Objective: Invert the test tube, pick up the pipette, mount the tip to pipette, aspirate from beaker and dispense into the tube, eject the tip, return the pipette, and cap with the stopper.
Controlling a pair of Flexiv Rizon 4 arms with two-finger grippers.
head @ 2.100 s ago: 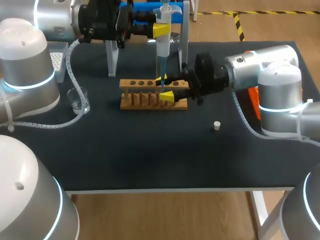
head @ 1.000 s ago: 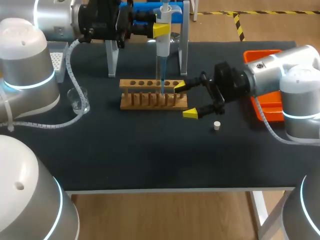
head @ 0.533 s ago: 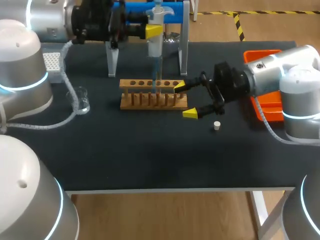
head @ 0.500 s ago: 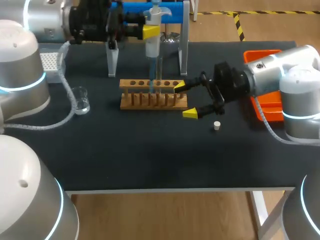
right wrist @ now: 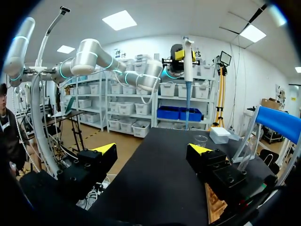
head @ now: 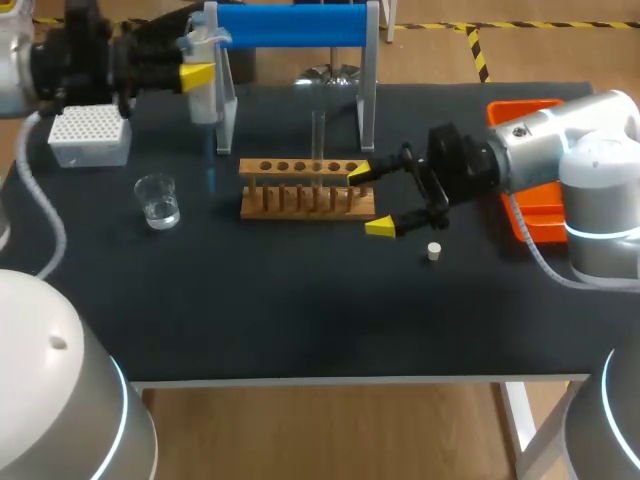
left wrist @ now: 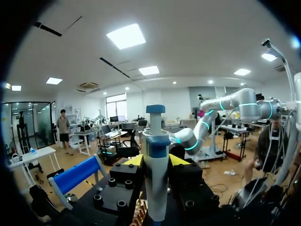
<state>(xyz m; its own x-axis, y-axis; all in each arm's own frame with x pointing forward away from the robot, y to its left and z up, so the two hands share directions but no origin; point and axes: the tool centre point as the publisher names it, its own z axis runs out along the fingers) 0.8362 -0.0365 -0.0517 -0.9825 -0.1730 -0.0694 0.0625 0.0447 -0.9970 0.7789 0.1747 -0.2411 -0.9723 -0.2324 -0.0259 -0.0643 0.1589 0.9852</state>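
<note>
Left gripper [head: 199, 75] clasps the pipette [head: 206, 102] beyond the rack's [head: 300, 207] left end; right gripper [head: 370, 200] gapes beside its right end.

Pretty clearly a lab, wet-bench style. On the black-topped table [head: 300, 320] I'm working over there's a wooden tube rack [head: 307, 195] with one glass test tube [head: 318, 135] standing upright in it. There's also a small glass beaker [head: 158, 200] with clear liquid in the bottom, a white box of pipette tips [head: 90, 135] and a grey stand [head: 290, 24] with a blue top bar. A little white stopper [head: 434, 251] lies loose on the mat, and an orange tray [head: 520, 108] sits at the right edge. Add the pipette [head: 205, 90] clamped in my left gripper [left wrist: 156, 161], plus my left arm [head: 70, 60] and right arm [head: 540, 140] over the bench, and I'd call it a robotics lab doing chemistry.
</note>
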